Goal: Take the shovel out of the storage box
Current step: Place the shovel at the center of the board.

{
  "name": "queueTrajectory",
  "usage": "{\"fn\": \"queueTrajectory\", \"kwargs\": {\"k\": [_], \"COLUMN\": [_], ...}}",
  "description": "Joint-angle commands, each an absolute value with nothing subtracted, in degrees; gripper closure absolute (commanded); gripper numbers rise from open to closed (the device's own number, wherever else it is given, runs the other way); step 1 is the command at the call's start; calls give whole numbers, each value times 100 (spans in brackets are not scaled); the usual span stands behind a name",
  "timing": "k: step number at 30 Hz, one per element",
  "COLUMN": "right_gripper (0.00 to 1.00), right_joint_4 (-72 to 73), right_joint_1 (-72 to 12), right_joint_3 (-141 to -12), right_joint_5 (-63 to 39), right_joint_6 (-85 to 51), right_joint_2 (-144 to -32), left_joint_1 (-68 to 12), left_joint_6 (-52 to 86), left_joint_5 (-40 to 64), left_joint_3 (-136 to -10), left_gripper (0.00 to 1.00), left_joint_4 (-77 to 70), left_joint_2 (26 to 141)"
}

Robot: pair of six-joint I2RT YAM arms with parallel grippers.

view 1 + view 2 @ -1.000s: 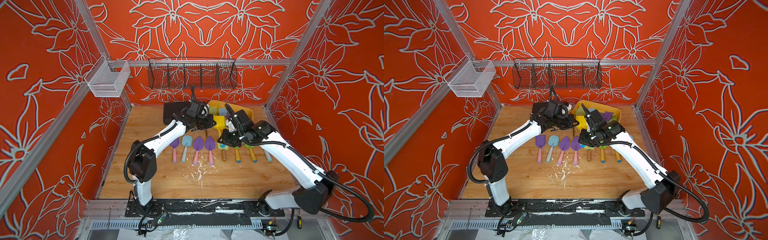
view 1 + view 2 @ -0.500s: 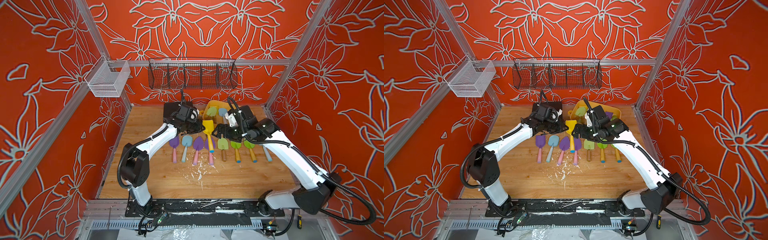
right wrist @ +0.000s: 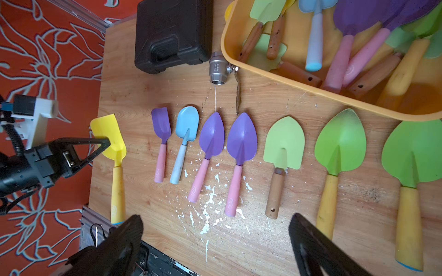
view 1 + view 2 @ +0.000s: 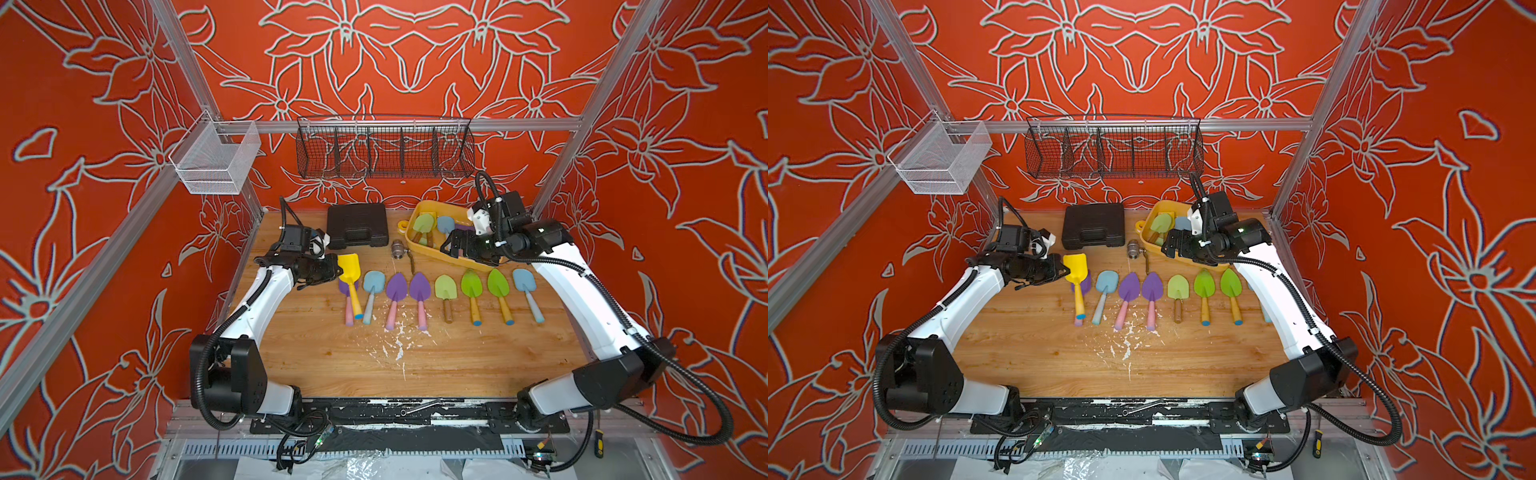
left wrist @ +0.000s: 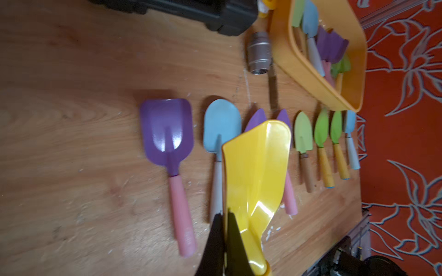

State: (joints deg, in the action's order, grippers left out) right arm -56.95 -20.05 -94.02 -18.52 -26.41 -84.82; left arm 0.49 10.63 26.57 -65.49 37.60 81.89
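Holding the yellow shovel (image 4: 348, 269) clear of the storage box (image 4: 432, 251), over the end of the row of trowels (image 4: 445, 286).
In both top views my left claw (image 4: 333, 270) is clamped on the blade's side edge, above the purple scoop (image 4: 344, 287), and my right claw (image 4: 451, 245) hangs by the box. Left wrist: the blade is glossy and stiff, probably light. An edge pinch may slip; the neck seems safer. Right wrist: its jaws gape, empty; the tool case (image 3: 172, 33) and valve (image 3: 218, 69) lie well clear.

Enclosed cell. Orange-red walls (image 4: 415, 50) on three sides, printed with large white-outlined flowers. Aluminium frame bars (image 4: 519, 124) run across the back and up the corners. Black wire basket (image 4: 384, 149) and white mesh basket (image 4: 216, 164) hang from them. Wooden tabletop (image 4: 457, 365), white flecks (image 4: 399, 347) mid-board. Even, bright light.
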Motion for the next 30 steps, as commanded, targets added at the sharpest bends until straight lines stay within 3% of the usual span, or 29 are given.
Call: {"fn": "queueTrajectory", "kwargs": {"k": [1, 11, 30], "right_gripper": [3, 3, 3], "right_joint_4": [-5918, -6542, -7093], "right_joint_1": [-1960, -1854, -1802], "right_joint_3": [-9569, -10114, -10762], "right_joint_5": [-2040, -1993, -2087], "right_joint_6": [-2370, -2003, -1782], "right_joint_2": [-8637, -9043, -9659], "left_joint_1": [260, 845, 936], "left_joint_6": [-24, -883, -1158], "left_joint_5": [2091, 1234, 1179], "left_joint_3": [-6654, -7011, -7373], "left_gripper": [100, 100, 100], "left_joint_4": [4409, 4781, 4344], "left_joint_2": [8268, 8920, 10093]}}
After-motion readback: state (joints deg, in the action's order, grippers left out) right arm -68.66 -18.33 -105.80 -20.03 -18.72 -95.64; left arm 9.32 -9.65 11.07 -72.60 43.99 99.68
